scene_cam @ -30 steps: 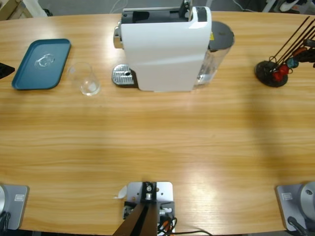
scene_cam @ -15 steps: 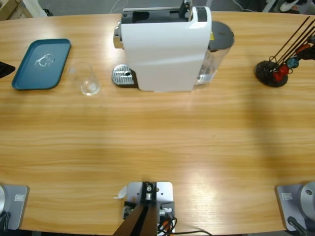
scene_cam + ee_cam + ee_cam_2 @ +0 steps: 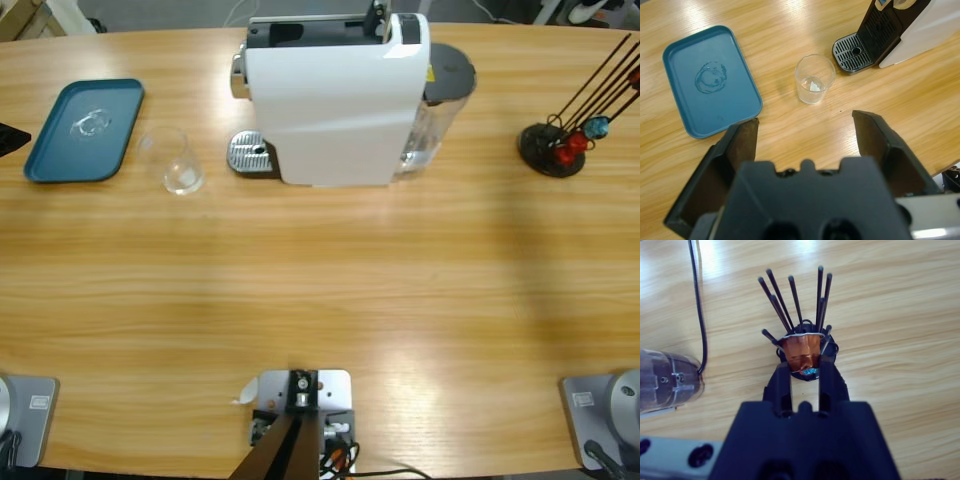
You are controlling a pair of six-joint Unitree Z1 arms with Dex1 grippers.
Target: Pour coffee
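No coffee shows in any view. A clear glass (image 3: 176, 162) stands between the teal tray (image 3: 60, 160) and the white coffee machine (image 3: 335, 100), next to the machine's metal drip grid (image 3: 250, 155). In the left wrist view my left gripper (image 3: 805, 120) hovers open above the table, with the glass (image 3: 814, 78) ahead of its jaws and apart from them. My right gripper (image 3: 801, 369) is shut on an orange capsule (image 3: 801, 351), still among the black wire rods of the capsule rack (image 3: 795, 300). It is out of the high view.
The capsule rack (image 3: 552, 148) stands at the table's far right with red and blue capsules on it. The machine's clear water tank (image 3: 665, 382) and a black cable (image 3: 699, 315) lie to the left in the right wrist view. Bare wood fills the table's front half.
The dark right gripper with the orange capsule, seen at the right edge by the rack's rods, has moved out of the high view. The glass, tray and machine have not moved.
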